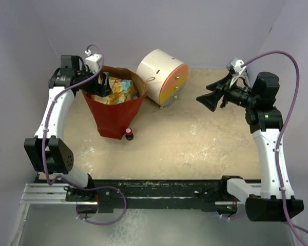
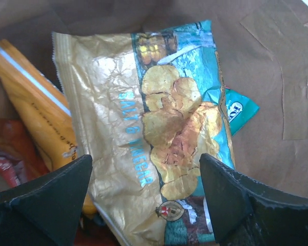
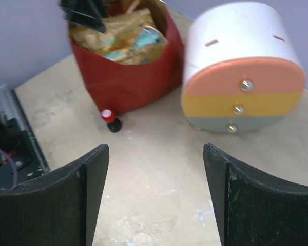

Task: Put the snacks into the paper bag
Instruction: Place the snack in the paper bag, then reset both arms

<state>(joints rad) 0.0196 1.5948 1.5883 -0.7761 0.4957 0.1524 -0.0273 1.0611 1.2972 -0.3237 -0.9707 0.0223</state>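
Observation:
The red paper bag stands at the back left of the table, brown inside, with snacks in it. In the left wrist view a tan-brown and teal chip packet lies on top, an orange packet to its left, a small teal packet at its right and a dark red one at the lower left. My left gripper is open inside the bag's mouth, just above the tan packet, holding nothing. My right gripper is open and empty above the table at the right; it shows in the right wrist view too.
A cream cylindrical drawer unit with orange, yellow and grey drawer fronts stands right of the bag. A tiny dark bottle with a red cap stands at the bag's front foot; it also shows in the right wrist view.

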